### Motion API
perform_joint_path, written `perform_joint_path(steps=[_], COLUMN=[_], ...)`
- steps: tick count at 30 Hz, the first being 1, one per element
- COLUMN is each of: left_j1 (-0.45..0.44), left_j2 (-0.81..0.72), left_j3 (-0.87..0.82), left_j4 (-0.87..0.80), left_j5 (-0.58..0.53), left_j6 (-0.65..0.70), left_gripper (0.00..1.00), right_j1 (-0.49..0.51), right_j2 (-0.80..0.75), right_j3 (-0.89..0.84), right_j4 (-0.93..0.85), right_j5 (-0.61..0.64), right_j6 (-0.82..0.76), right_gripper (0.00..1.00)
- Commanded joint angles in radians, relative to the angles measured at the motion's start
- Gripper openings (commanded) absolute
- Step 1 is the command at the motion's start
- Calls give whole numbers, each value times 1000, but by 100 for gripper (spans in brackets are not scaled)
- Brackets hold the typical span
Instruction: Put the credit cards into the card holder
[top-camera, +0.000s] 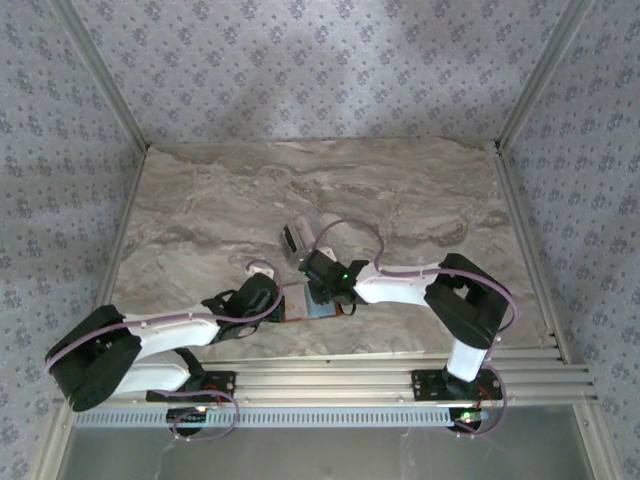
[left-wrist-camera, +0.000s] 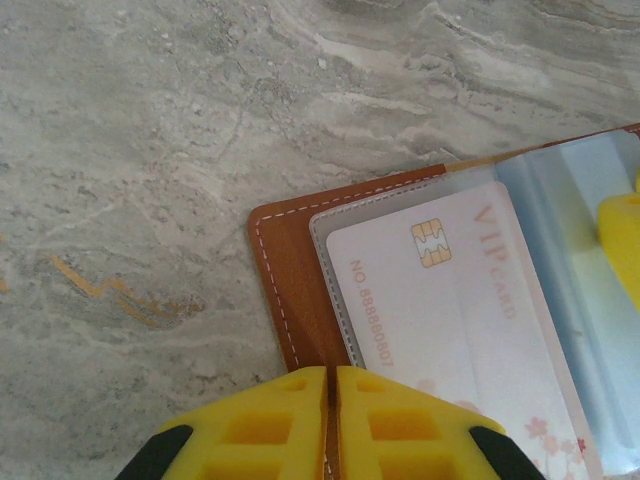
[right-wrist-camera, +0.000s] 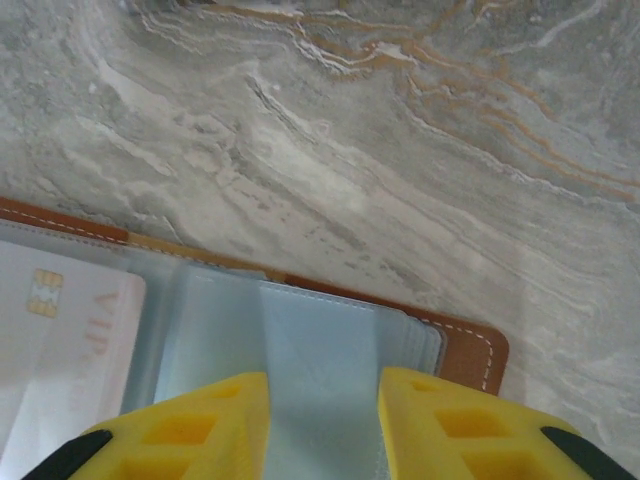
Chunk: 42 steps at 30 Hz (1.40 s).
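Pinching card holder (left-wrist-camera: 287, 290) edge, left tool (left-wrist-camera: 330, 378); right tool (right-wrist-camera: 322, 382) parted over empty sleeve (right-wrist-camera: 310, 325).

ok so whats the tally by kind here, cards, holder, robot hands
card holder: 1, lying open on the table
VIP card: 1, in a clear sleeve of the holder
pale card stack: 1 pile farther back, too small to count its cards
robot hands: 2, left hand and right hand
total: 5
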Motion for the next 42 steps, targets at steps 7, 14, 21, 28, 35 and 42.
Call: perform_joint_path(steps=[7, 14, 21, 28, 35, 42], left_j1=[-8, -9, -8, -16, -54, -69], left_j2=[-15, -16, -14, 14, 38, 41], left_j3=[24, 25, 22, 14, 26, 32], left_j4=[-61, -60, -60, -35, -21, -17], left_j5=[9, 9, 6, 4, -19, -29], left_j6=[16, 16, 18, 12, -4, -16], left_gripper=[12, 12, 12, 12, 11, 11], right_j1=[22, 68, 78, 77, 74, 64], right_j2=[65, 121, 118, 19, 8, 37], right_j3=[-13, -16, -52, -2, 116, 156], right_j4=[-31, -68, 25, -40, -120, -89], right_j5=[79, 140, 62, 93, 73, -44], right_j6=[36, 129, 139, 91, 54, 55], right_gripper=[38, 30, 13, 0, 0, 3])
